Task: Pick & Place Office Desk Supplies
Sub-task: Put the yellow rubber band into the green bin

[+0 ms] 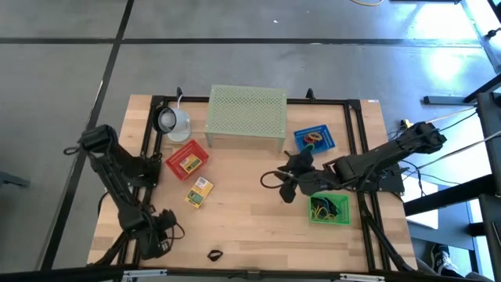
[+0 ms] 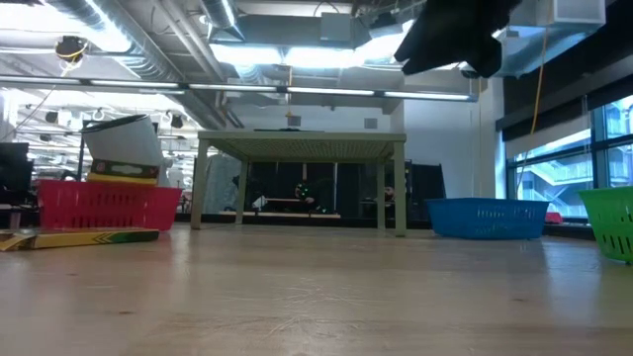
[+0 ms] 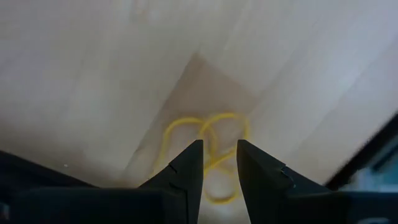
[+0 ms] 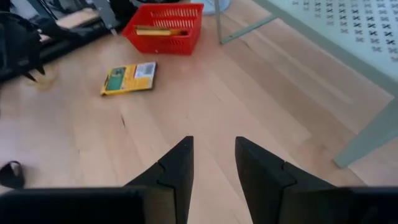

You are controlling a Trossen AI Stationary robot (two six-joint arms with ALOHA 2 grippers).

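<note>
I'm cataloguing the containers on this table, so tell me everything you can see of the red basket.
The red basket is a small rectangular tray of what looks like plastic, with slotted lattice walls and a solid rim. It sits upright on the wooden table, turned at an angle, left of the pale green perforated stand and near a white cup. Inside lies a yellow printed box. No gripper touches it.

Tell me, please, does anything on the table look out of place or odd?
Several items lie loose on the wooden table, outside the baskets: a yellow printed packet beside the red plastic basket, yellow rubber bands under the left gripper, and a small black clip near the front edge. Nothing looks spilled or damaged.
</note>
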